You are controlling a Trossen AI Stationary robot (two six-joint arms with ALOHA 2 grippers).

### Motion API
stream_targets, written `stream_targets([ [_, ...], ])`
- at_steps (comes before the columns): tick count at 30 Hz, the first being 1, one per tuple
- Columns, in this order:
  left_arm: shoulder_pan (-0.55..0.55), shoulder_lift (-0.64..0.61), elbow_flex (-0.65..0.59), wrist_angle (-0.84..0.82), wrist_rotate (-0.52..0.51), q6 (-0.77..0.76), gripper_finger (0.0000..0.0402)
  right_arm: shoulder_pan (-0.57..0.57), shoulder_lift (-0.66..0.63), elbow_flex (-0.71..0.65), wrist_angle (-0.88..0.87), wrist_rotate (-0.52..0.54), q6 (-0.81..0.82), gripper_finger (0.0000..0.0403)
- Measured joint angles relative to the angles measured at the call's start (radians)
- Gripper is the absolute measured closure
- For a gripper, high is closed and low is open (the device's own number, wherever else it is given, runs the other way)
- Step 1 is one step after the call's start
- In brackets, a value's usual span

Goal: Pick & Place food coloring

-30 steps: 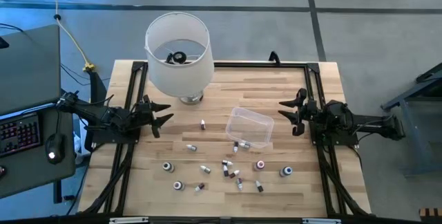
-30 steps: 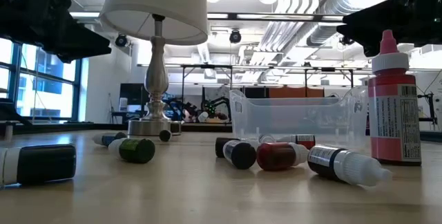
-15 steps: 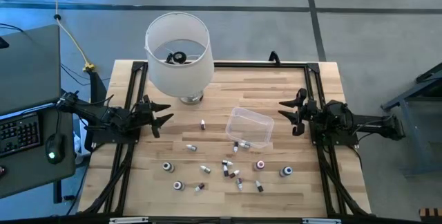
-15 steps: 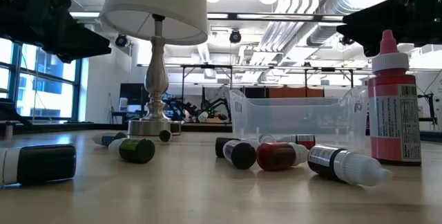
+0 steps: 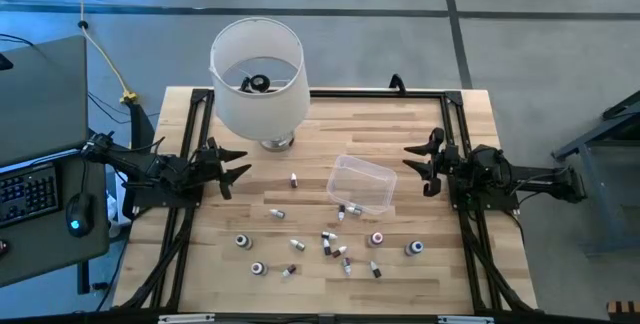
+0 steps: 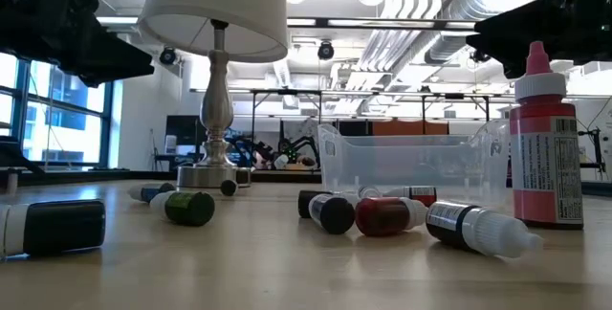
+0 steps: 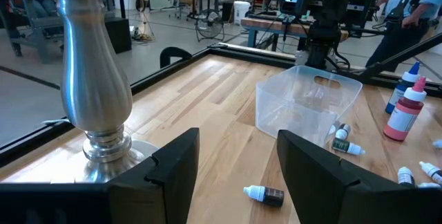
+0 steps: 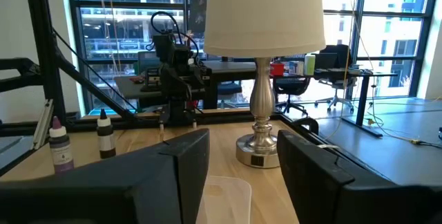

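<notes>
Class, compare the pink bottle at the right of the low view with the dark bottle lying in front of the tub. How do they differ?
The pink bottle stands upright; the dark bottle lies on its side. The pink bottle looks taller and has a pink cap; the dark bottle's tip is white. Both carry labels and rest on the table.

Food coloring bottles (image 5: 330, 244) too small overhead for colours.

Overhead down, low table-level across, wrists facing inward (all share lamp (image 5: 258, 74))

Grey floor (image 5: 520, 54) around the wooden table (image 5: 330, 134), exposed ceiling ducts (image 6: 497, 4) with strip lights, tall windows (image 8: 131, 23) (daylight outside), desks and office chairs (image 8: 338, 79) behind.
</notes>
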Motion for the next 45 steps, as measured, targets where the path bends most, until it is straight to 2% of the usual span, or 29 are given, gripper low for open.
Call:
stream_targets([
  [25, 0.000, 0.000, -0.002, 0.011, 0.006, -0.002, 0.0207, 0.000, 0.000, 0.000, 0.005, 0.000, -0.004, 0.0238],
  [30, 0.000, 0.000, -0.002, 0.010, 0.013, -0.050, 0.0207, 0.000, 0.000, 0.000, 0.034, -0.002, 0.098, 0.0238],
  [33, 0.000, 0.000, -0.001, 0.011, 0.047, -0.118, 0.0207, 0.000, 0.000, 0.000, 0.084, 0.030, 0.071, 0.0238],
  [36, 0.000, 0.000, -0.001, 0.014, 0.084, -0.131, 0.0207, 0.000, 0.000, 0.000, 0.114, 0.046, 0.067, 0.0238],
  [39, 0.000, 0.000, -0.002, 0.017, 0.107, -0.132, 0.0207, 0.000, 0.000, 0.000, 0.125, 0.125, 0.028, 0.0238],
  [41, 0.000, 0.000, -0.002, 0.017, 0.116, -0.132, 0.0207, -0.001, 0.004, 0.000, 0.123, 0.139, 0.031, 0.0238],
  [43, 0.000, 0.000, -0.002, 0.017, 0.116, -0.132, 0.0207, -0.001, 0.007, 0.000, 0.125, 0.101, 0.048, 0.0238],
  [45, 0.000, 0.000, -0.002, 0.018, 0.117, -0.132, 0.0207, -0.001, 0.015, 0.000, 0.139, -0.014, 0.050, 0.0238],
])
